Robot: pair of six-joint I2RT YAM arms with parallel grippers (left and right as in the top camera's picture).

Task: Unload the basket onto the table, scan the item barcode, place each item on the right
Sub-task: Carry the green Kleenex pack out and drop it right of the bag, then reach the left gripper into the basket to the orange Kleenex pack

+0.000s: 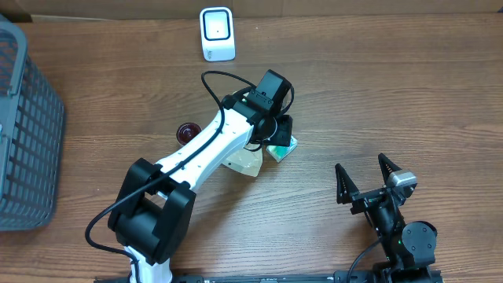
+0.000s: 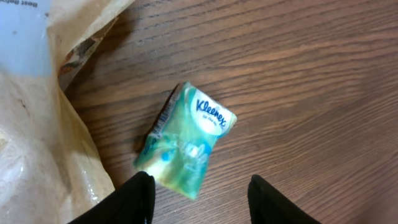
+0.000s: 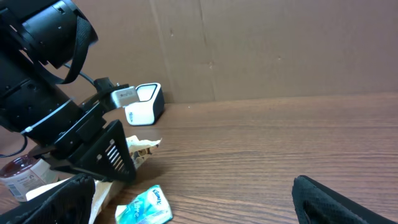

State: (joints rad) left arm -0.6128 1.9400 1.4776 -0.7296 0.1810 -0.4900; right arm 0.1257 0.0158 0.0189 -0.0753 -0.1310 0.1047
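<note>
A small green Kleenex tissue pack (image 1: pixel 281 148) lies flat on the wooden table. In the left wrist view the pack (image 2: pixel 186 140) sits just ahead of my left gripper (image 2: pixel 200 183), whose black fingers stand apart on either side of its near corner without touching it. The left gripper (image 1: pixel 278 130) hovers over the pack in the overhead view. The white barcode scanner (image 1: pixel 217 33) stands at the table's far edge, also visible as the scanner (image 3: pixel 142 104) in the right wrist view. My right gripper (image 1: pixel 360 163) rests open at the near right, nothing between its fingers.
A crinkled tan bag (image 1: pixel 245 161) lies beside the pack under the left arm. A small jar with a dark red lid (image 1: pixel 187 131) stands to its left. A grey mesh basket (image 1: pixel 23 134) fills the left edge. A cardboard wall backs the table.
</note>
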